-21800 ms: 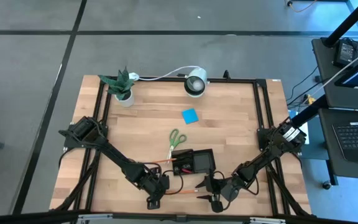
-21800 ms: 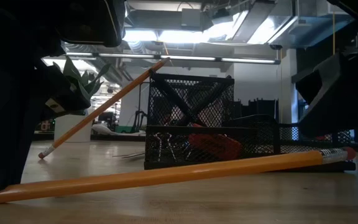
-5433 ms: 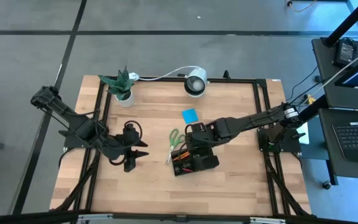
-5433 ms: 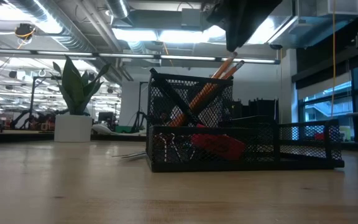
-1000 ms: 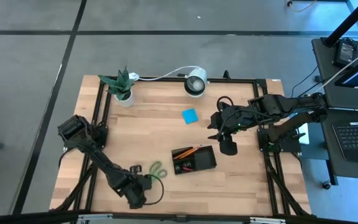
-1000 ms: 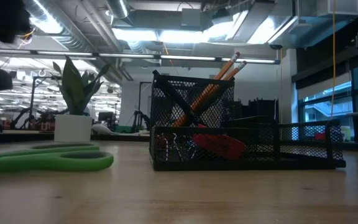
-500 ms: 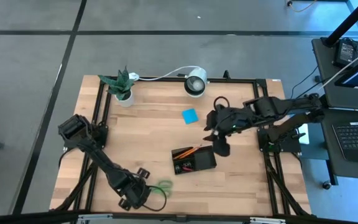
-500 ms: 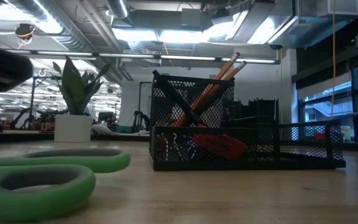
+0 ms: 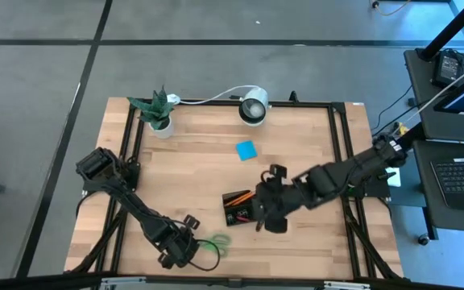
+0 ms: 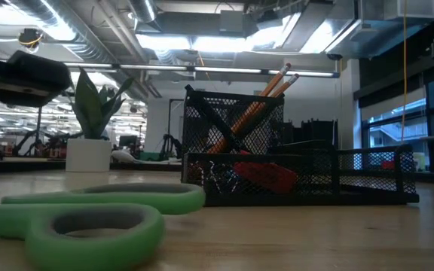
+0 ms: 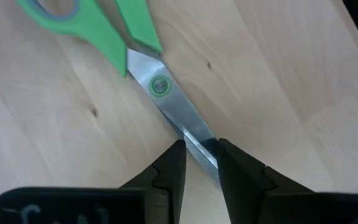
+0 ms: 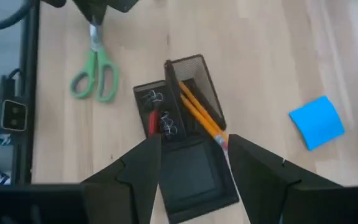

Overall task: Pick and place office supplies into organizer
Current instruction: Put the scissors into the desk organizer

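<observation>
Scissors (image 11: 160,93) blade tips disappearing between the left end effector (image 11: 196,163) fingers, green handles running off the edge (low view too), organizer (image 12: 182,140) clips too small to tell.

- Green-handled scissors (image 9: 213,241) lie flat on the worktop near its front edge, left of centre, blades closed and their tip between the left gripper's closing fingers (image 11: 169,171).
- Black mesh organizer (image 9: 246,207) sits right of the scissors, a little apart from them: a tall cup section plus a low tray.
- Two orange pencils (image 12: 199,113) lean tilted in the cup, erasers up.
- Small metal clips (image 12: 168,125) and a red piece (image 12: 155,119) lie in a low compartment.
- Blue sticky-note pad (image 9: 246,150) lies flat, farther back, near the centre of the worktop.
</observation>
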Available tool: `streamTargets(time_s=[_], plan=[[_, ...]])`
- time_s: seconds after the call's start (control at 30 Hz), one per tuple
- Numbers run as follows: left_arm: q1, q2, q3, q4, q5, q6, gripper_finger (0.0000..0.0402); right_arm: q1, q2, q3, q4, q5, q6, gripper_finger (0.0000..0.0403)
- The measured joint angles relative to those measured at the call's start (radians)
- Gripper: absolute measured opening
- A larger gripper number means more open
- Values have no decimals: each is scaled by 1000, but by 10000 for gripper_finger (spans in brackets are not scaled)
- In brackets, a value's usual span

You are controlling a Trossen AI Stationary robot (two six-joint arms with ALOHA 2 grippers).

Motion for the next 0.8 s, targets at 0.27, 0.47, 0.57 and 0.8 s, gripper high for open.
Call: streamTargets(time_s=[0.27,0.47,0.57,0.8], plan=[[23,7,0,21,-26,5,54,114,-16,-173,113,28,379,188],[24,36,5,66,-26,5,35,192,-19,-390,330,27,733,188],[24,39,6,84,-26,9,26,226,-19,-495,523,25,871,188],[24,39,6,89,-22,54,19,267,-14,-738,1092,176,1003,188]])
